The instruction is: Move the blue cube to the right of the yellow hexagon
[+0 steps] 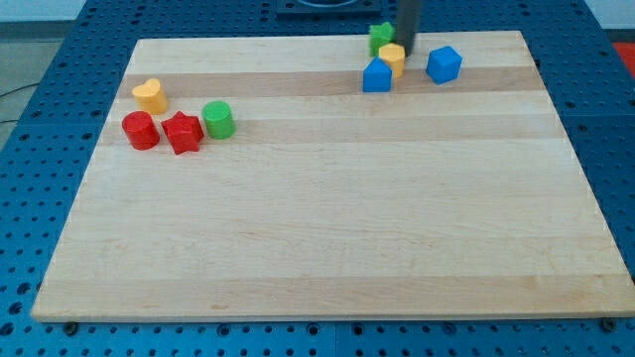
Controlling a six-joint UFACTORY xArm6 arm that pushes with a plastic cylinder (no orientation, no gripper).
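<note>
The blue cube [444, 64] sits near the view's top right on the wooden board [327, 218], a little to the right of the yellow hexagon [393, 57]. My tip [410, 51] comes down from the view's top edge and stands right beside the yellow hexagon's right side, between it and the blue cube. I cannot tell whether it touches the hexagon. A small gap separates the tip from the blue cube.
A green block [381, 38] stands just above the hexagon, and a second blue block [377, 75] just below-left of it. At the left are a yellow heart [150, 95], a red cylinder [140, 130], a red star [183, 133] and a green cylinder [217, 119].
</note>
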